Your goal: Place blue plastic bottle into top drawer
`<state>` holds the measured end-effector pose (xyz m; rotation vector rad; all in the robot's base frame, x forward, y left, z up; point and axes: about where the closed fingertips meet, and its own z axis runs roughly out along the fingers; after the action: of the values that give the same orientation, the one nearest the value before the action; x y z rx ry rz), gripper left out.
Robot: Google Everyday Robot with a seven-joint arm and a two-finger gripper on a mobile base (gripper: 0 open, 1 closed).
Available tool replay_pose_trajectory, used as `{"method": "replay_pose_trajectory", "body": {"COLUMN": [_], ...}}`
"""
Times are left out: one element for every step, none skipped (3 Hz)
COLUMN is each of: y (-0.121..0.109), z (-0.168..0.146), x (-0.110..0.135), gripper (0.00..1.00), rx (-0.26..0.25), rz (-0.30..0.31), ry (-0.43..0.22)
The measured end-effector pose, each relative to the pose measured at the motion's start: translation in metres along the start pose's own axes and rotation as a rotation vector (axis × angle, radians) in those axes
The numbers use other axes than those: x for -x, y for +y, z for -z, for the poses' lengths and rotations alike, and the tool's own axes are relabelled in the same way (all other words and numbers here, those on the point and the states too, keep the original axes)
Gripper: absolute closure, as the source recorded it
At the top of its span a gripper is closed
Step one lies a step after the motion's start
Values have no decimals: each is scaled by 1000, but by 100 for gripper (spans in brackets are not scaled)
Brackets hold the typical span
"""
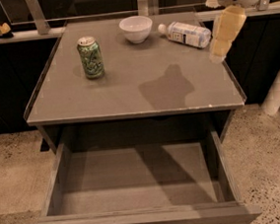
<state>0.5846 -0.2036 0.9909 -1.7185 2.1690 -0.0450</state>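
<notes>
— grey table (128, 93), dark rail behind it. where is the gripper?

— my gripper (221, 44) hangs over the table's back right corner, just beside the base end of the blue plastic bottle (187, 33). open or closed, i cannot tell; i see nothing held in it.

— and the bottle?

— on its side near the back right edge, resting on the table. its cap points left toward the white bowl (136, 29), its base toward the gripper. the long axis runs across the table, slightly diagonal.

— which step?

— the approach to the grasp, i judge. next i must come down over the bottle's middle, set the grip square across that axis, then carry it forward to the top drawer (141, 223), which is pulled out below.
</notes>
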Motion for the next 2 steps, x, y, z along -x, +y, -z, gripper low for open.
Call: {"method": "replay_pose_trajectory", "body": {"y": [-40,-59], "z": [-7,15], "x": [31,41], "gripper": [0,0], "rx": [-22,-101], "rz": [18,18], "ry": [-49,-91]}}
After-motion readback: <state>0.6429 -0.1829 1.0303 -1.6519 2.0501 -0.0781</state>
